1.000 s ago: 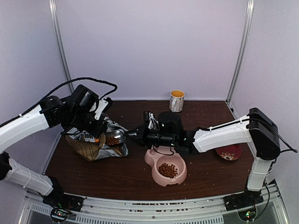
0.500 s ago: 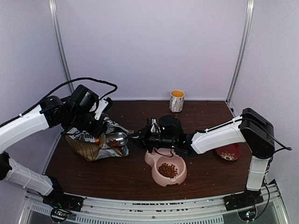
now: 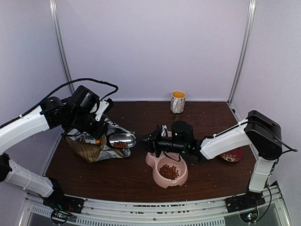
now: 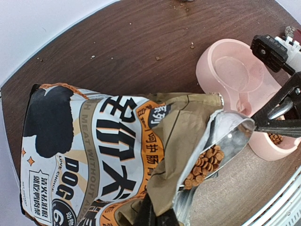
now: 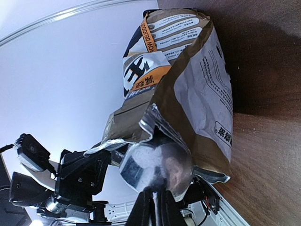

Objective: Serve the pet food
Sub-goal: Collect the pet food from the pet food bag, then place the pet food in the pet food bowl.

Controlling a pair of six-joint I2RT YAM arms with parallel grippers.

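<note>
- While the left gripper (image 4: 157, 212) is pinching the torn top edge of the dog-food bag (image 4: 94, 155) with its fingers clamped together on it, the bag is leaning open toward the table's (image 3: 117, 174) middle.
- Its foil-lined mouth is gaping to the right in the top view, and the bag is sitting near the left edge of the table.
- Open wood is lying in front of the bag and the pink double bowl (image 4: 206, 70), and more behind them up to the mug (image 3: 178, 101) at the back wall.
- At the far right a red dish (image 3: 240, 153) is sitting close to the table edge, partly under the right arm.
- Reaching across from the right, the right gripper (image 3: 146, 140) is squeezing the handle of a metal scoop (image 4: 230, 141), fingers closed on it.
- Pet food (image 4: 204, 165) is filling the scoop's bowl in a small heap right at the bag's mouth.
- Running left to right, the scoop's long axis is pointing bowl-first at the bag, with the handle toward the double bowl.
- More kibble is lying in the bowl's near compartment, while the far one is showing bare pink.
</note>
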